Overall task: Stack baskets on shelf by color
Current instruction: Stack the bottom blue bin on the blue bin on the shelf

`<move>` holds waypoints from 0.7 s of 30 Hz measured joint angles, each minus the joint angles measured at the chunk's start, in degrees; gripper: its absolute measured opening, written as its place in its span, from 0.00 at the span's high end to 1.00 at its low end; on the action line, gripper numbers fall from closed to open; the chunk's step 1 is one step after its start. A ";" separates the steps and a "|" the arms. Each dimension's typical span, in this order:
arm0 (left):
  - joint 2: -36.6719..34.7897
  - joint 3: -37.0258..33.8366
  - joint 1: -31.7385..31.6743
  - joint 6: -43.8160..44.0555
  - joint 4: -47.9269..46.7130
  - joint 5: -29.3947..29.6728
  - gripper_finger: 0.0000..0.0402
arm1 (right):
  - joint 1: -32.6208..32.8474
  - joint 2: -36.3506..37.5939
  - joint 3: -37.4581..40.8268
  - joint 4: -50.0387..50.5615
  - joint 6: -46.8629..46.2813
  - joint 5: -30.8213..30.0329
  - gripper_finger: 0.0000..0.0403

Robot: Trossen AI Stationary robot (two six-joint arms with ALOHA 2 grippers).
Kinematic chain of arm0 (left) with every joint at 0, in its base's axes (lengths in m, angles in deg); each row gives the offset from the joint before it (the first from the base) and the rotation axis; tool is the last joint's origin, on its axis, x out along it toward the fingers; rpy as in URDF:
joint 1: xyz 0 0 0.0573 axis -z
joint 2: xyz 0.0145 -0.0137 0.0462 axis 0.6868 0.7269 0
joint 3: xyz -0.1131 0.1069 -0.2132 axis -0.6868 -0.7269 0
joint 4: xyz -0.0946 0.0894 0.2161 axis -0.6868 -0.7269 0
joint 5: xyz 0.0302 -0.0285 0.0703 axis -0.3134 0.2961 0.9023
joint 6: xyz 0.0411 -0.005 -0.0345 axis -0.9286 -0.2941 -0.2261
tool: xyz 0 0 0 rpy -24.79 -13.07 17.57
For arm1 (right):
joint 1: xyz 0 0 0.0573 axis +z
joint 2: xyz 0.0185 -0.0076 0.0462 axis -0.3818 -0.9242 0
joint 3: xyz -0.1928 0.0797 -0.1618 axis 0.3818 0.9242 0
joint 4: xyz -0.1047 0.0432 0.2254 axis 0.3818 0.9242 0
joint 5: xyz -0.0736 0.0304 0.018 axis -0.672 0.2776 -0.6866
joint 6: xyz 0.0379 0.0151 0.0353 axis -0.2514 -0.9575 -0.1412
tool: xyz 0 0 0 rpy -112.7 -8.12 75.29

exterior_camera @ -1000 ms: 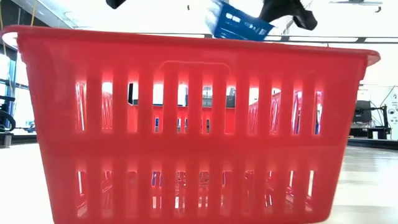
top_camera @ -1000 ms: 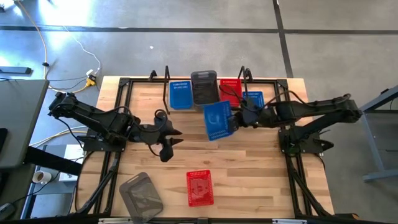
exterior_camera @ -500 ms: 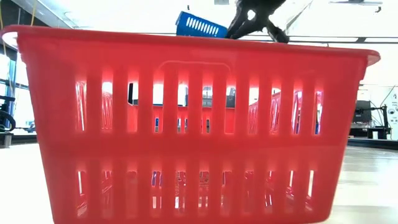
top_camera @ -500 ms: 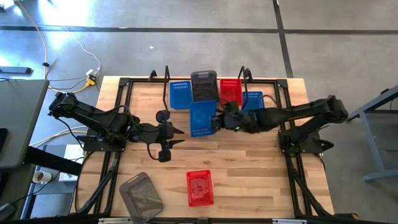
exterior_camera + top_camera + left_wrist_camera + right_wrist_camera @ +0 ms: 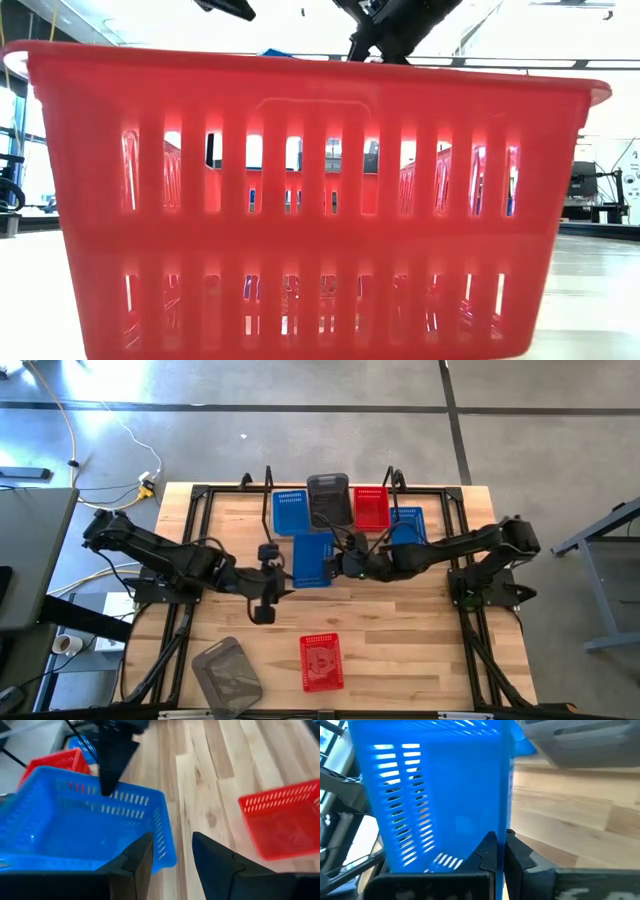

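Observation:
A blue basket (image 5: 312,560) hangs mid-table in front of the shelf (image 5: 268,488), opening up. My right gripper (image 5: 338,563) is shut on its right side. My left gripper (image 5: 280,575) stands open by the basket's left near corner (image 5: 167,855). On the shelf sit a blue basket (image 5: 291,510), a grey basket (image 5: 327,500) and a red basket (image 5: 371,507), with another blue one (image 5: 407,520) just to the right. A red basket (image 5: 321,661) and a grey basket (image 5: 227,672) rest on the table near its front edge. My right gripper pinches the blue basket's right long wall (image 5: 506,795) between its two fingers (image 5: 487,851), coming slantwise down from the table's right. In the left wrist view one finger (image 5: 111,767) reaches down onto that wall's rim. The basket sits roughly level and looks clear of the table. My left gripper: I cannot tell whether its fingers (image 5: 137,862) touch the basket's corner.
In the low view the near red basket (image 5: 320,200) fills the picture and hides most of the table; only the arms and a sliver of the blue basket show above its rim. Black rail frames (image 5: 190,550) run along both table sides. Bare wood (image 5: 400,630) lies between the held basket and the front baskets.
My right gripper has carried the blue basket toward the table's left and down. The basket hung tilted and now sits roughly level, in front of the shelf's blue basket. My left gripper has rolled about its own line and stays open.

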 joint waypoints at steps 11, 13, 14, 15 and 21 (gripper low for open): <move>7.54 0.01 0.03 -0.47 -0.78 -0.03 0.68 | -0.19 -0.76 0.00 0.05 -0.98 0.62 1.00; 8.74 -0.01 0.03 -0.47 -0.97 -0.03 0.68 | -0.19 -0.76 0.00 0.12 -1.27 0.55 1.00; 9.22 -0.01 0.03 -0.47 -0.88 0.16 0.68 | -0.19 -0.76 0.00 0.18 -1.27 0.53 1.00; 9.74 -0.01 0.03 -0.47 -0.92 0.67 0.68 | -0.19 -0.76 0.00 0.20 -1.27 0.53 1.00; 12.91 -0.01 -0.19 -0.89 -1.00 3.89 0.68 | -0.22 -0.76 0.00 -0.13 -1.25 0.55 1.00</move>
